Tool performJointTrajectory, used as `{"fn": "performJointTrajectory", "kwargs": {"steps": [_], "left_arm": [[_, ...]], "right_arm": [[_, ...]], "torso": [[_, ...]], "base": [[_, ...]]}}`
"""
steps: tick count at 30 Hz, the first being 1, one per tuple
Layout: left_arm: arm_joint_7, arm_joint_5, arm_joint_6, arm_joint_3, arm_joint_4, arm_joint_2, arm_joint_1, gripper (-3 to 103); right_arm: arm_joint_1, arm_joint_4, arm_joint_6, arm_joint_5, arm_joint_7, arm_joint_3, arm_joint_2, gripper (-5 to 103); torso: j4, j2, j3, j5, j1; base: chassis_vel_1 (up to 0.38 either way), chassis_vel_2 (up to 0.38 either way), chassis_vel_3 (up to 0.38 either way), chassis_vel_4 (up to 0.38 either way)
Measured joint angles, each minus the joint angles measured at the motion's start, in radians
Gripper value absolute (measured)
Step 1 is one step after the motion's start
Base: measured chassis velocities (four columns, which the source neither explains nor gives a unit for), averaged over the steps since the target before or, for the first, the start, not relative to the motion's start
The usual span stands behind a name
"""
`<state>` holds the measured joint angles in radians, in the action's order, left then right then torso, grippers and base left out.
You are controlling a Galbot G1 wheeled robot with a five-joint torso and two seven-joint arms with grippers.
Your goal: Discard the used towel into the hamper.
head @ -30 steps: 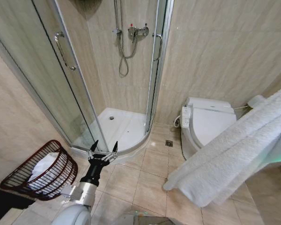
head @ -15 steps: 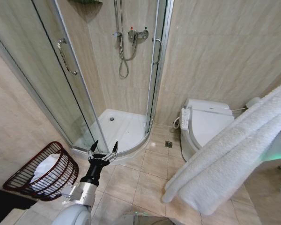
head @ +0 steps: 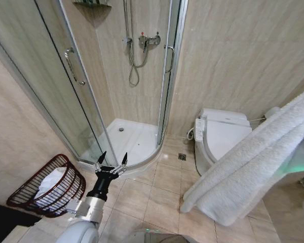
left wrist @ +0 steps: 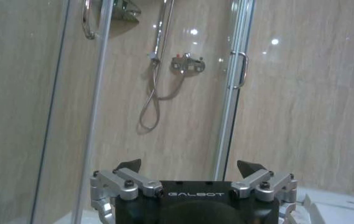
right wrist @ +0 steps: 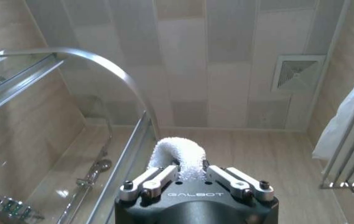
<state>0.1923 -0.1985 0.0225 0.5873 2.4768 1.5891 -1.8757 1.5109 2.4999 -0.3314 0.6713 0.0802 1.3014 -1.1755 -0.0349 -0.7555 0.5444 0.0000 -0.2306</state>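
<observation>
towel [head: 248, 164] is pinched in my right gripper [right wrist: 192, 173], hanging high on the right above the toilet [head: 220, 136]. not dropped yet; the hamper [head: 48, 186] sits far left on the floor with white cloth in it. left gripper [head: 111, 161] is spread, empty, between the two, near the shower door [head: 164, 76].

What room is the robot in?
A bathroom, it looks like. There is a glass shower with a hose, a toilet beside it, and a big white towel hanging in front.
</observation>
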Motion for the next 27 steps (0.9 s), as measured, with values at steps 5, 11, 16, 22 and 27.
{"fn": "performJointTrajectory", "kwargs": {"steps": [5,11,16,22,27], "left_arm": [[0.0,0.0,0.0,0.0,0.0,0.0,0.0,100],[0.0,0.0,0.0,0.0,0.0,0.0,0.0,100],[0.0,0.0,0.0,0.0,0.0,0.0,0.0,100],[0.0,0.0,0.0,0.0,0.0,0.0,0.0,100],[0.0,0.0,0.0,0.0,0.0,0.0,0.0,100]], "right_arm": [[-0.002,0.0,0.001,-0.002,0.0,-0.007,0.0,8],[0.004,0.0,-0.01,-0.002,-0.001,-0.004,0.001,8],[0.014,0.0,-0.027,-0.006,0.0,-0.003,-0.008,8],[0.017,0.0,-0.026,-0.006,-0.001,0.003,-0.009,8],[0.025,0.0,-0.025,-0.005,-0.002,0.014,-0.006,8]], "torso": [[-0.0001,-0.02,0.011,0.0,-0.008],[0.0,-0.052,0.03,0.0001,-0.022],[0.0,-0.069,0.039,0.0,-0.03],[0.0,-0.101,0.058,0.0,-0.043],[-0.0001,-0.119,0.068,0.0,-0.051]], "base": [[0.0,0.0,0.0,0.0],[0.0,0.0,0.0,0.0],[0.0,0.0,0.0,0.0],[0.0,0.0,0.0,0.0],[0.0,0.0,0.0,0.0]]}}
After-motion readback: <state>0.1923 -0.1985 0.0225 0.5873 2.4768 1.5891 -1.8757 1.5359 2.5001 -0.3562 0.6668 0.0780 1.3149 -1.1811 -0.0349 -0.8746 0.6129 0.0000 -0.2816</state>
